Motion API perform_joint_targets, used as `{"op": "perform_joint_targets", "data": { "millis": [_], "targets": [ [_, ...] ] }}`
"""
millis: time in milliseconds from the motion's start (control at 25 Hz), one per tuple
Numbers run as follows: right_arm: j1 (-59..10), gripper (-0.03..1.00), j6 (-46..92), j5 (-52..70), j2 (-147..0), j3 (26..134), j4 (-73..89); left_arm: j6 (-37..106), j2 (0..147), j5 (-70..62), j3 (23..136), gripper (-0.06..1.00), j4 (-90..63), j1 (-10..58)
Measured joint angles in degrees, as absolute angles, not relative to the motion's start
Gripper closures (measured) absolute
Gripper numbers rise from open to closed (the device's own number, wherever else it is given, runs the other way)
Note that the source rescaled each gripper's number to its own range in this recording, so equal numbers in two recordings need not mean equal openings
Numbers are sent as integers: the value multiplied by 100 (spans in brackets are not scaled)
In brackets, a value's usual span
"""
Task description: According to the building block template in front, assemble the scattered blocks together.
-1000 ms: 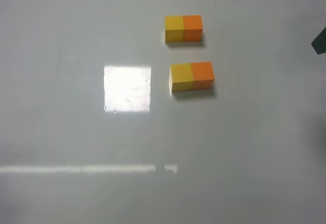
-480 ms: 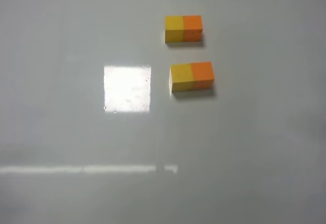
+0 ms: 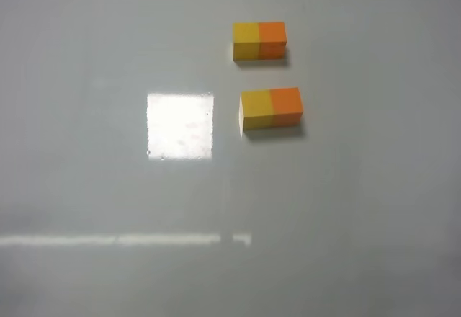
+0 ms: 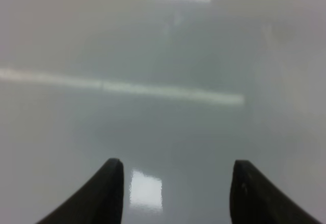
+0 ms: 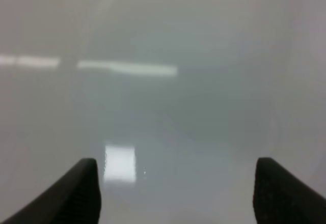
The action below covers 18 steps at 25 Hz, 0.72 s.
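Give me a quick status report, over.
Left pincer and right pincer open, empty. Near yellow-orange pair joined, matching far bar. Nothing in the way.

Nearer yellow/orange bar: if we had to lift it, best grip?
Come straight down on the nearer bar with the pincer across its two long side faces, centred on the yellow-orange seam. It lies flat, those faces are parallel, and the template bar sits well clear.

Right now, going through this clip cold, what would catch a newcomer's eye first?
Two yellow-and-orange bars stand out on the pale grey table: the building block template farther back, and the assembled blocks nearer, parallel to it, yellow on the left in both. A bright square of glare lies left of the nearer bar. Both wrist views show only bare table between an open left end effector and right end effector.
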State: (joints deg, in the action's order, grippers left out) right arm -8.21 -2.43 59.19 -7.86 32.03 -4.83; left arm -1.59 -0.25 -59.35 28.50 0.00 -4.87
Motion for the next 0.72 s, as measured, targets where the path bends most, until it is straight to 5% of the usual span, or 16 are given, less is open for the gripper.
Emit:
{"op": "perform_joint_targets", "data": {
  "millis": [520, 720],
  "targets": [
    [-807, 27, -201, 5997, 36, 2873, -429, -140, -25, -5941, 2850, 84, 0, -487],
    [-303, 27, -203, 5997, 36, 2873, -429, -140, -25, -5941, 2850, 84, 0, -487]
  ]
}}
